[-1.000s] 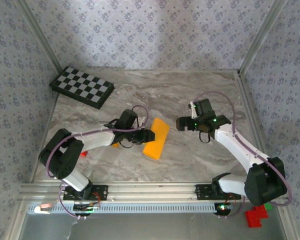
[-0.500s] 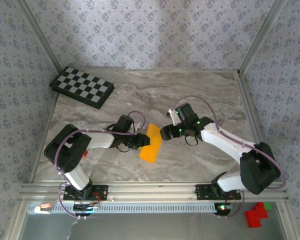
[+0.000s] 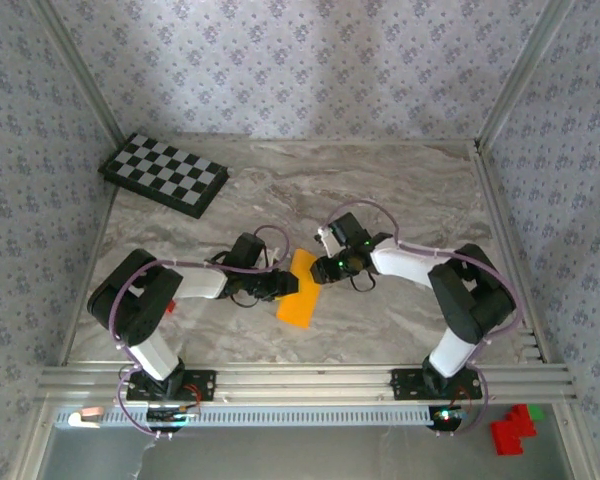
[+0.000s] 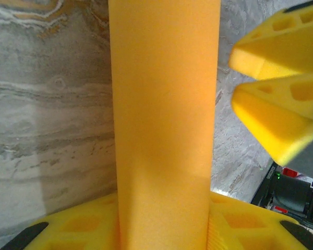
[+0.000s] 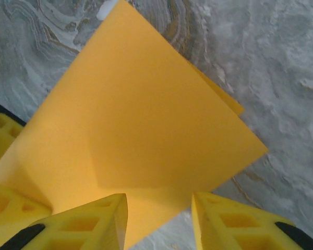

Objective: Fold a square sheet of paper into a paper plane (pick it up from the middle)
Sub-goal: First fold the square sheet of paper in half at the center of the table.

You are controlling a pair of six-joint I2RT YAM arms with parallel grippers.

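Observation:
The square sheet of paper [image 3: 298, 289], orange-yellow and folded narrower, hangs tilted just above the marble table [image 3: 400, 190] near its middle. My left gripper [image 3: 281, 284] is shut on its left edge. In the left wrist view the paper [image 4: 164, 104] runs as a strip up from between the jaws of the left gripper [image 4: 164, 221]. My right gripper [image 3: 321, 268] is at the paper's upper right edge. It is open, its yellow fingers [image 5: 88, 224] a little apart, and the paper [image 5: 141, 125] lies just past them with one edge in the gap. The right gripper [image 4: 233, 73] is closing on the paper.
A black-and-white checkered board [image 3: 165, 175] lies at the back left corner. Patterned walls and a metal frame [image 3: 510, 250] close in the table. A red block [image 3: 512, 431] sits off the table at the near right.
My right arm swung left to the paper and its jaws narrowed from wide open. The left gripper kept hold of the paper and drew it slightly nearer.

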